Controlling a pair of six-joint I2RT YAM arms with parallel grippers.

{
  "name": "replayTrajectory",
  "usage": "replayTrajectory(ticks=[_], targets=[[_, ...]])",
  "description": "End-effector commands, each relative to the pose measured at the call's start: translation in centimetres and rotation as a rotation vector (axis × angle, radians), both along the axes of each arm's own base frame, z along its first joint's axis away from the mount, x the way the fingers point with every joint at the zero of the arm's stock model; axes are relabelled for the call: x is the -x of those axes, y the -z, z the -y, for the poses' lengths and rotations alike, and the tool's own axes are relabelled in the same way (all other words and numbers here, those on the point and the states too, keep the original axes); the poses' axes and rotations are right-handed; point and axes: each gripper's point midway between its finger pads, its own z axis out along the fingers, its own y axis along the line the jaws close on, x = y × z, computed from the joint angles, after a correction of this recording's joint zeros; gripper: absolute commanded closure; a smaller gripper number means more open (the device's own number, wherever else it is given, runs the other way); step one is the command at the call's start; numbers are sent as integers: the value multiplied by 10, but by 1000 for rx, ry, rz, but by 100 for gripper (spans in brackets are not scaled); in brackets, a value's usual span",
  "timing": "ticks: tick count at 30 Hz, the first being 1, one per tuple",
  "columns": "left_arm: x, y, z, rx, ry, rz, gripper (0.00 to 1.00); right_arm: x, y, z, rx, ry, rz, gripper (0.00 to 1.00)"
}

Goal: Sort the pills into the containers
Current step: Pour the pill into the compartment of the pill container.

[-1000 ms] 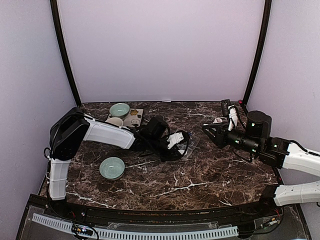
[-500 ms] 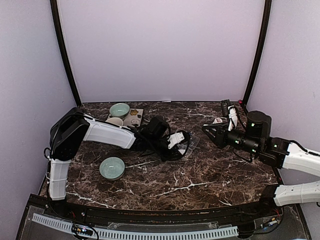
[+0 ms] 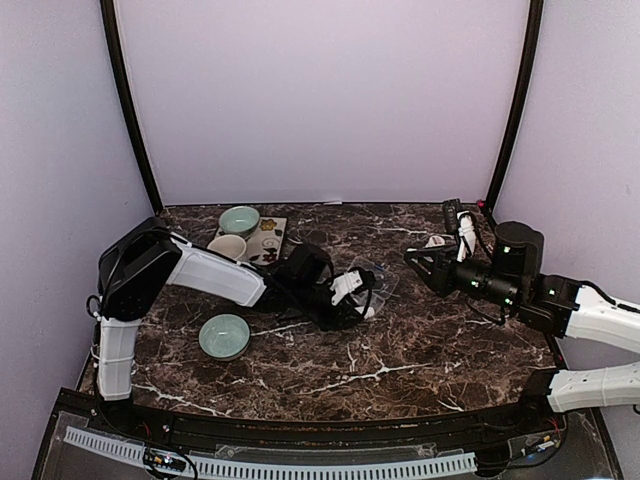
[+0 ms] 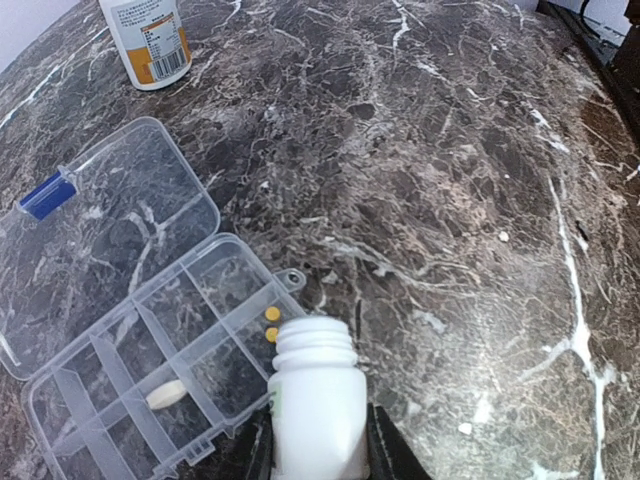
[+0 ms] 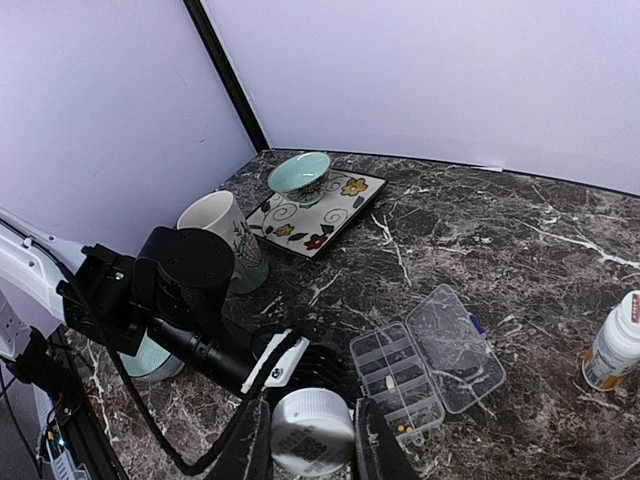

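Left jaws: pinching an uncapped white bottle (image 4: 318, 400) by its body, one jaw on each side. Its open neck points away from them.
Right jaws: clamped around a loose white bottle (image 5: 312, 432) cap. The cap is held clear above the worktop (image 4: 450, 200).
Pill organiser (image 4: 150, 370): lying open on the dark marble, just ahead of the left jaws and off to one side. The uncapped bottle's neck is right at its nearest corner; I cannot tell whether they touch. From the right jaws it lies ahead and below, well apart.
Lid (image 4: 110, 230): folded back flat on the side of the tray farther from the left jaws, with a blue catch (image 4: 45, 195) on its outer edge.
Yellow pills (image 4: 272, 322): two of them, in the compartment directly in front of the open neck.
White oblong pill (image 4: 166, 394): alone in a compartment farther sideways from the left jaws.
Second bottle (image 4: 150, 35): upright, with an orange label, beyond the organiser from the left jaws and off to the side of the right jaws.
Left arm (image 3: 215, 272): stretched low across the worktop towards the organiser.
Crockery: a patterned plate (image 5: 330, 212) carrying a pale green bowl (image 5: 300, 175), with a mug (image 5: 222, 235) beside it, all far ahead of the right jaws. A second green bowl (image 3: 224, 335) sits well behind the left jaws.
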Motion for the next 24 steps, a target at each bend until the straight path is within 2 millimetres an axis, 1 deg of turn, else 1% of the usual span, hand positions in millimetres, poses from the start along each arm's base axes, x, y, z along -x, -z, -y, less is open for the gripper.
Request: replayTrajectory(ticks=[1,4,5,9,16,18,22,24], targets=[[8,-48,0,175,33,-8,100,3,-6,0,-32,-11,12,88],[13,-63,-3,241,50,-6,100,4,-7,-2,-36,-25,11,88],[14,-72,-4,271,55,5,100,5,-8,-2,-38,-28,13,88],[20,-96,-10,356,70,2,100,9,-11,-6,-36,-60,13,88],[34,-140,-18,511,111,-26,100,17,-17,-20,-29,-150,-1,88],[37,-156,-22,569,125,-35,100,20,-21,-24,-38,-180,-1,88],[43,-179,-31,656,152,-74,100,26,-31,-32,-58,-239,-1,88],[51,-189,-34,690,193,-111,100,28,-34,-36,-63,-264,-5,88]])
